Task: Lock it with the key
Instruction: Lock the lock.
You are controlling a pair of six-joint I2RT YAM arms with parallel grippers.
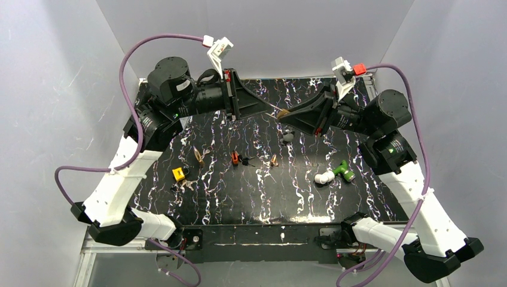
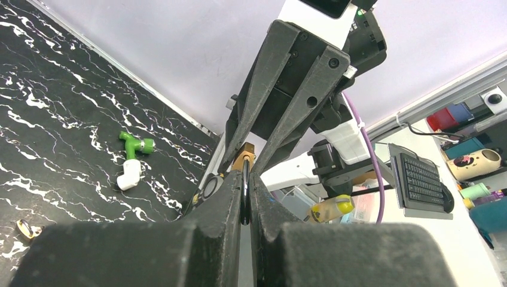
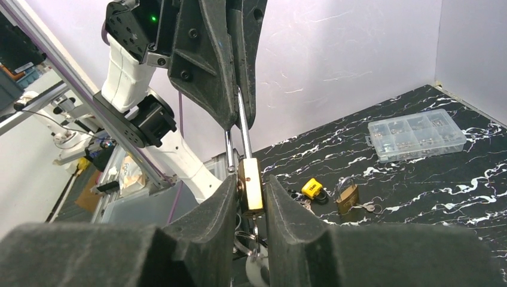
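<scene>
1. Right gripper [image 3: 251, 179]: jaws narrow, flanking the brass padlock [image 3: 250, 190] body in mid-air. Firm contact cannot be confirmed.
2. Left gripper [image 3: 240, 122]: clamped on the shackle [image 3: 244, 140] just above the body.
3. Risk: an uneven squeeze could twist the body, so the shackle slips and the padlock drops to the table [image 3: 418, 179] beyond.

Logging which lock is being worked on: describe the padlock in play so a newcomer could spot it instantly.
Look above the far half of the black marbled table, where both arms meet in the air. The brass padlock hangs there, shackle pinched by the left gripper, body between the right gripper fingers. Unlike the yellow padlock, it is off the table.
</scene>
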